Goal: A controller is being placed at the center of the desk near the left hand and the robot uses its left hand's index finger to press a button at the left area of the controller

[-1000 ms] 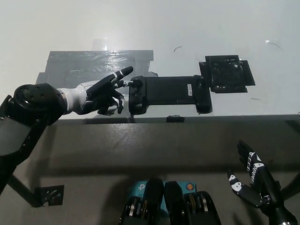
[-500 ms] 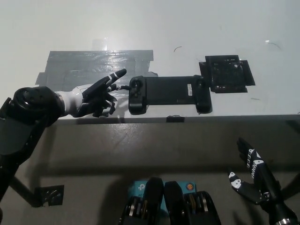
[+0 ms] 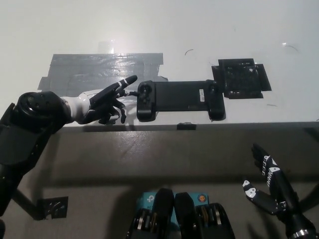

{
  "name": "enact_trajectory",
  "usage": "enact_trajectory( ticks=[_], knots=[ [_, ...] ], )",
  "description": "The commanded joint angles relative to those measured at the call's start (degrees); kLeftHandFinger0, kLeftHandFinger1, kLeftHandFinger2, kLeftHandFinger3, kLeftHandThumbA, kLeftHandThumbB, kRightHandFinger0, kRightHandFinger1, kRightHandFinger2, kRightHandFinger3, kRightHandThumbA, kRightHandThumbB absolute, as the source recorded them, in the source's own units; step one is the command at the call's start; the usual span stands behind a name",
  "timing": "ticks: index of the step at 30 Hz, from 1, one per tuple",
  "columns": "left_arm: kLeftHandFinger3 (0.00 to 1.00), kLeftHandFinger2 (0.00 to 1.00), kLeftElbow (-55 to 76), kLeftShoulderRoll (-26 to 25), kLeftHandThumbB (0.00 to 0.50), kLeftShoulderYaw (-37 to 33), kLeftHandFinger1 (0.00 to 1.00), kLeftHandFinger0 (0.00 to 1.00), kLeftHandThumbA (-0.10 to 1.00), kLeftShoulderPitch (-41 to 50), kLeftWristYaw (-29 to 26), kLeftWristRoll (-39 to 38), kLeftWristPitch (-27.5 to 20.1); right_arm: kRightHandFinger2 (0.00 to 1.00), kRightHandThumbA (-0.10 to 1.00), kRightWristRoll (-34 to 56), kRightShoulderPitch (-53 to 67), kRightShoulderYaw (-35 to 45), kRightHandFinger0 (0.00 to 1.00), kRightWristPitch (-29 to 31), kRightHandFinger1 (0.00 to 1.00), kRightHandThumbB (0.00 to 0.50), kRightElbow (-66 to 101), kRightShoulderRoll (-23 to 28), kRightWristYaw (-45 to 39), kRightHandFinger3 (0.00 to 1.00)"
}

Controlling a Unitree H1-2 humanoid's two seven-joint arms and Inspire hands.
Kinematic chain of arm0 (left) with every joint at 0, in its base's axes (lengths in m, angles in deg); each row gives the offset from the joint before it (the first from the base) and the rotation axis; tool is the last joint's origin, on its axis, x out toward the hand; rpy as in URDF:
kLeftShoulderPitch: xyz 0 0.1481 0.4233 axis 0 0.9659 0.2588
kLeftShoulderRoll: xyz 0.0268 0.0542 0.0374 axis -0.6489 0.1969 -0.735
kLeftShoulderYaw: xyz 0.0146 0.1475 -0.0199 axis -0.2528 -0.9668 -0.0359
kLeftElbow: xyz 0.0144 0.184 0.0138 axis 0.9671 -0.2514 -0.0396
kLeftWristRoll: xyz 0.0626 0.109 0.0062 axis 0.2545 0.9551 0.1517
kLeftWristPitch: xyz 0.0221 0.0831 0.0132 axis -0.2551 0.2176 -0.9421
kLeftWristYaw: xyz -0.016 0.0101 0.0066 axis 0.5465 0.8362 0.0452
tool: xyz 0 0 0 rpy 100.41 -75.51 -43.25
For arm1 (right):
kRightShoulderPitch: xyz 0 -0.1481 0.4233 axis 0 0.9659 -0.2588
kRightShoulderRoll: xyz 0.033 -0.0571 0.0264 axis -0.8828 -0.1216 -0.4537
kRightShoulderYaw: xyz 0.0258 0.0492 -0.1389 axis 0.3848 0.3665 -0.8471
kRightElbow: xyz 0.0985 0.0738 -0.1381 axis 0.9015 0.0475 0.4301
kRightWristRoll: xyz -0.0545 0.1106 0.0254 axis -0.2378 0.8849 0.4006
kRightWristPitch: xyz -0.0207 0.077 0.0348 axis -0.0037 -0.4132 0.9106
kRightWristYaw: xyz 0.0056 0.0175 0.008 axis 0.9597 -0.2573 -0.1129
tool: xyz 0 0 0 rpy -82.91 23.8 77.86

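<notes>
One finger out on my left hand (image 3: 107, 102), the rest curled under, tip just short of the controller's (image 3: 179, 99) left end.

Compared with half a second back, I see that fingertip has crept a little closer to the round button on the left grip; a second ago it was right on it. Controller hasn't budged: flat on the white desk (image 3: 199, 30) near the front edge, between the grey tape patch (image 3: 89, 69) and the black square pad (image 3: 241, 78). Small white label on it, too blurry to read. Right hand (image 3: 271, 191) hangs low with fingers spread, holding nothing.
</notes>
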Motion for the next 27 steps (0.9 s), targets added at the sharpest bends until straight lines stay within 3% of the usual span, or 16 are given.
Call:
enact_trajectory(
  ticks=[1,10,18,21,27],
  knots=[
    [1.0,0.24,1.58,0.19,0.4,0.59,0.0,0.0,1.0,-2.76,1.38,1.84,-0.8,1.0,0.48,0.5,-1.14,0.49,1.0,0.71,1.0,0.215,1.7,0.25,-0.05,1.0],
    [1.0,0.25,1.14,1.09,0.417,1.7,0.0,0.0,1.0,-2.83,1.57,2.0,0.66,1.0,0.47,0.27,-1.26,0.57,1.0,1.26,1.0,0.211,1.64,0.23,0.21,1.0],
    [1.0,0.27,-0.59,1.12,0.428,0.69,0.0,0.0,1.0,-2.68,1.83,4.24,-2.69,1.0,0.47,0.31,-1.32,0.58,1.0,1.39,1.0,0.205,1.65,0.18,0.21,1.0],
    [1.0,0.27,-0.46,1.15,0.434,0.76,0.01,0.08,1.0,-2.39,1.99,4.46,-2.85,1.0,0.47,0.03,-1.35,0.52,1.0,1.37,1.0,0.211,1.64,0.14,0.36,1.0],
    [1.0,0.29,-1.59,1.25,0.453,0.48,0.01,0.04,1.0,-2.67,2.28,5.63,-4.6,1.0,0.46,0.37,-1.43,0.58,1.0,1.22,1.0,0.206,1.64,0.14,0.21,1.0]
  ],
)
